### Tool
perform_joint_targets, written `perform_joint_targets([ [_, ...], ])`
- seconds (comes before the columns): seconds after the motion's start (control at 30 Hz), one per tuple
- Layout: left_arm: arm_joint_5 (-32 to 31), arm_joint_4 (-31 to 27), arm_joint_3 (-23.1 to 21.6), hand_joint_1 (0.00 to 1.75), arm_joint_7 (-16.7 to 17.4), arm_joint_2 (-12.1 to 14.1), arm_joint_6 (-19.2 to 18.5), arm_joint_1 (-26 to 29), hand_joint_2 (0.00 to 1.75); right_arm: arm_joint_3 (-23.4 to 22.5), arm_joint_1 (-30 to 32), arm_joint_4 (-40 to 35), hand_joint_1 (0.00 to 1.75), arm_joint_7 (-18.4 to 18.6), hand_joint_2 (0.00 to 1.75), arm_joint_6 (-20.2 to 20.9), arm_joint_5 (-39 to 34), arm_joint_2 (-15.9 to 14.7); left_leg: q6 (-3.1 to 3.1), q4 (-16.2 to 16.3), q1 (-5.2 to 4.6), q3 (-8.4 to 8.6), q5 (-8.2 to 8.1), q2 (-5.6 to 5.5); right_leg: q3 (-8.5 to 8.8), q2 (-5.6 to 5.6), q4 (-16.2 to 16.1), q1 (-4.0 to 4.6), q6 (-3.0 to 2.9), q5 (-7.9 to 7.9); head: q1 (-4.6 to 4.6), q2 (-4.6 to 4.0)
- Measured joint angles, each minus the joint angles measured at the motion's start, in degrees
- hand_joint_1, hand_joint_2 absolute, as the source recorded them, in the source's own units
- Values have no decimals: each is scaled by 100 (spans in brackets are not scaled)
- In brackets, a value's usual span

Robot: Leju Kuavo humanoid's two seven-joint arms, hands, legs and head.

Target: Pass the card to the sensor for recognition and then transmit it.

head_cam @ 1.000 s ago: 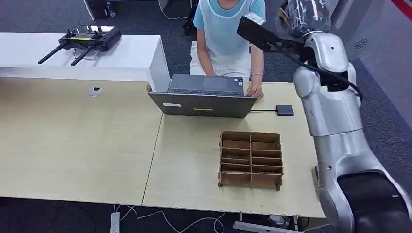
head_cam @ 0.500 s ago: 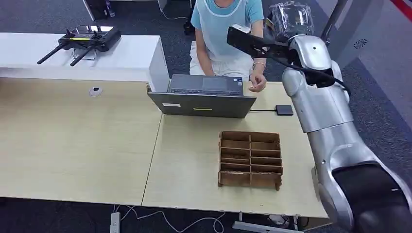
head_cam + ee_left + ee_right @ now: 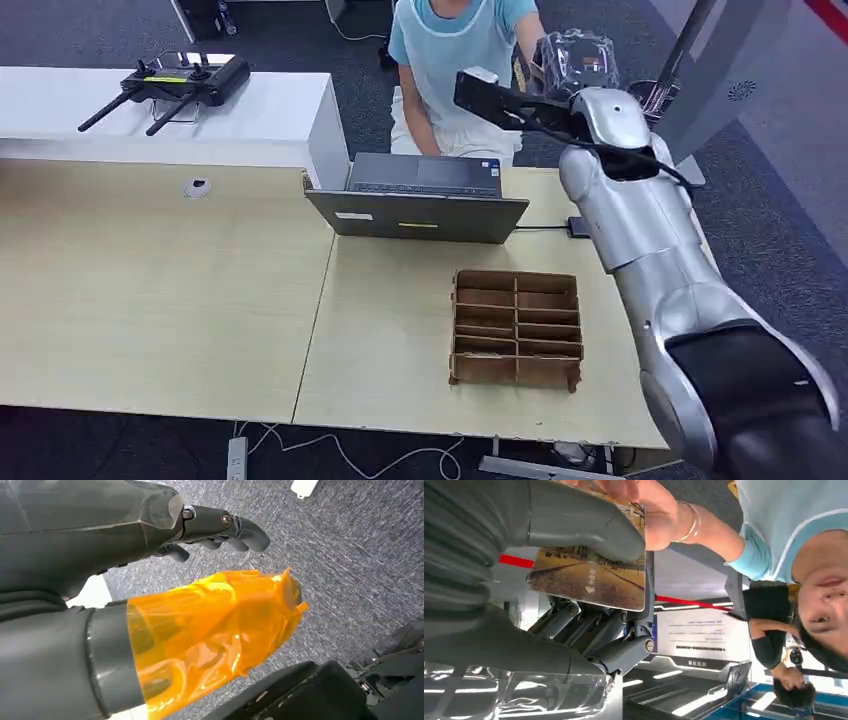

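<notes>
Right fingers (image 3: 589,625): I read the dark fingers under the card and the thick grey thumb (image 3: 584,522) on top, pinching it between them.
Card: a flat rectangular card (image 3: 591,577) printed with a brownish scene and small white characters, held in my right hand (image 3: 589,570); a person's hand (image 3: 639,505) is touching the card's far edge, at the thumb's tip.
Right hand, head view: raised high beyond the table, wrapped in clear plastic film (image 3: 575,60), in front of the person in a light blue top (image 3: 450,50).
Left fingers (image 3: 225,527): held out nearly straight, nothing between them; the thumb is covered in crumpled orange film (image 3: 215,630).
Left hand (image 3: 150,595): hangs over grey carpet.
Table: light wooden tabletop (image 3: 150,290).
Laptop: grey laptop (image 3: 420,200), open toward the person, at the table's far edge.
Sensor candidate: a small dark flat box (image 3: 577,226) on a cable beside the laptop, partly hidden by my right arm; I cannot tell whether it is the sensor.
Organizer: brown cardboard divided tray (image 3: 516,328), nearer me than the laptop.
Side bench: white surface carrying a black remote controller with antennas (image 3: 180,82).
</notes>
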Motion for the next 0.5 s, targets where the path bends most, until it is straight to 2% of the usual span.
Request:
perform_joint_targets([
  [0.13, -100, 0, 0, 0, 24, 0, 0, 0, 0, -2, 1, 68, 175, 37, 175, -15, 46, -2, 0, 0, 0, 1, 0, 0, -1, 1, 0, 0, 0, 0, 0, -2],
  [0.17, -160, 0, 0, 0, 61, 0, -7, -1, 0, -2, 1, 72, 145, 40, 175, -28, 64, -2, 0, 0, 0, 0, 0, 1, -2, 1, 0, 0, 0, 0, 0, -2],
  [0.23, -297, 0, 0, 0, 109, 0, -9, 0, 0, -2, 1, 70, 10, 48, 175, -61, 120, -2, 0, 0, 1, 1, 0, 1, -3, 1, 0, 0, 0, 0, 0, -2],
  [0.33, -363, 0, 0, 0, 122, -4, -2, 0, 0, -9, 2, 70, 9, 88, 175, -70, 199, -2, 0, 0, 1, 0, 0, 1, -3, 1, 0, 0, 0, 0, 0, 0],
  [0.37, -378, 0, 0, 0, 124, -7, -2, 0, 0, -11, 3, 70, 0, 92, 175, -70, 214, -2, 0, 0, 1, 0, 0, 1, -4, 1, 0, 0, 0, 0, 0, 0],
  [0.5, -387, 0, 0, 0, 124, -7, -2, 0, 0, -37, 11, 70, 0, 101, 175, -85, 276, -2, 0, 0, 1, 0, 0, 2, -4, 2, 0, 0, 0, 0, 0, -2],
])
